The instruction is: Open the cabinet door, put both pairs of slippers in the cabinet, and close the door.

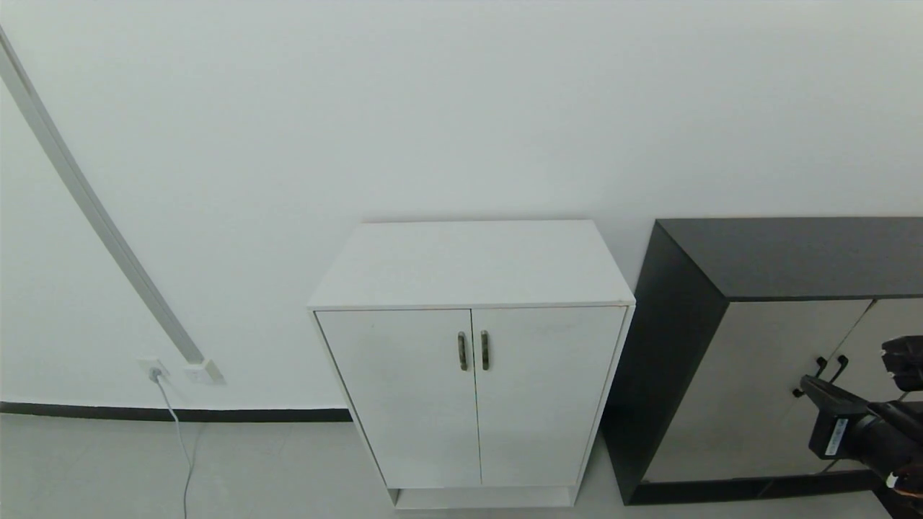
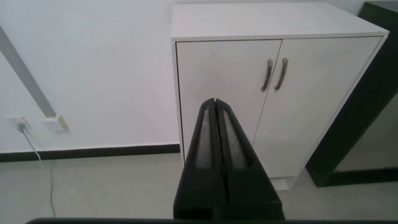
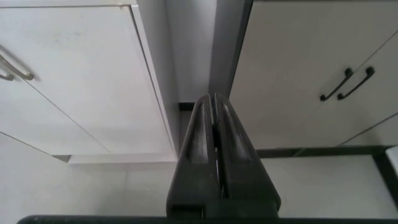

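The white cabinet [image 1: 472,346] stands against the wall with both doors shut. Its two dark vertical handles [image 1: 473,351] meet at the middle seam. In the left wrist view my left gripper [image 2: 215,103] is shut with nothing in it, held in the air well in front of the cabinet's left door [image 2: 224,81]. My right gripper [image 3: 215,99] is also shut and empty, aimed at the gap between the white cabinet's right door [image 3: 81,81] and the neighbouring black cabinet [image 3: 298,74]. My right arm [image 1: 858,429] shows low at the right in the head view.
A black cabinet [image 1: 692,324] with pale doors and black handles [image 1: 818,375] stands to the right of the white one, with a gap between them. On the left a wall socket [image 1: 153,371] has a cable [image 1: 184,447] hanging down to the grey floor, which is open in front.
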You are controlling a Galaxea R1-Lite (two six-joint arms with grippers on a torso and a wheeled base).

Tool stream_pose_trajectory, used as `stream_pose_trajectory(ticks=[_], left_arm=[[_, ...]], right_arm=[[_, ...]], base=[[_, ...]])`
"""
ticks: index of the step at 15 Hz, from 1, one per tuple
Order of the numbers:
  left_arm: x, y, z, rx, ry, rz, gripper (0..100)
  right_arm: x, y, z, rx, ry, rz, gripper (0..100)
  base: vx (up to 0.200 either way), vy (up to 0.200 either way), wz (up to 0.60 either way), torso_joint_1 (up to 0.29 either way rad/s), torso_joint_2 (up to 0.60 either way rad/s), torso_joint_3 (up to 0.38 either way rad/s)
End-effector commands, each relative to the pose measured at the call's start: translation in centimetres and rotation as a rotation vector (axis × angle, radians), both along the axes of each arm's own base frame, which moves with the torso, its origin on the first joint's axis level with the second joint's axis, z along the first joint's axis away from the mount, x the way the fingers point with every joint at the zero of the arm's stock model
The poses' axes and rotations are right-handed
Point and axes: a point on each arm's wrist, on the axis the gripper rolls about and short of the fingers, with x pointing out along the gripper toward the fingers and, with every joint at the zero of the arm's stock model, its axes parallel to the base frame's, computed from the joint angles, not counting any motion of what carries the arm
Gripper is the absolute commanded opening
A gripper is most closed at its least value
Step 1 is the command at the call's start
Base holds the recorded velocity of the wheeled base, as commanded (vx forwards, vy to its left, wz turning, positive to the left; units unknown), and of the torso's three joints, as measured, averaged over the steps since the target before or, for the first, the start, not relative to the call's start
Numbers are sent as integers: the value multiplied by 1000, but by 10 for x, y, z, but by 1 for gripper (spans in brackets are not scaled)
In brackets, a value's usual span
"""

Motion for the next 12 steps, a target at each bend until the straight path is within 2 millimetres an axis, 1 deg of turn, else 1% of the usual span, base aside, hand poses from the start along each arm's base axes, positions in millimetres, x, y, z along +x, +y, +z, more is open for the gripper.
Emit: stream_pose_trajectory(ticks=[1, 2, 4, 7, 8, 9, 12], left_arm=[[0, 0, 0, 0, -1, 0, 0], [0, 0, 0, 0, -1, 0, 0], [0, 0, 0, 0, -1, 0, 0], [0, 0, 0, 0, -1, 0, 0], [0, 0, 0, 0, 1, 0, 0], [0, 0, 0, 0, -1, 0, 0], [0, 0, 0, 0, 1, 0, 0]], right_arm=[[-6, -3, 7, -1, -36, -8, 0], [-12, -3, 9, -1, -33, -8, 0], [-29, -6, 13, -9, -6, -7, 0], [-63, -11, 19, -55, 11, 1, 0], [-68, -12, 20, -63, 14, 2, 0], [-85, -15, 19, -73, 38, 4, 0], [-119, -19, 12, -79, 93, 40, 0]], base=[[0, 0, 0, 0, 0, 0], [0, 0, 0, 0, 0, 0], [0, 0, 0, 0, 0, 0], [0, 0, 0, 0, 0, 0], [0, 0, 0, 0, 0, 0], [0, 0, 0, 0, 0, 0], [0, 0, 0, 0, 0, 0]])
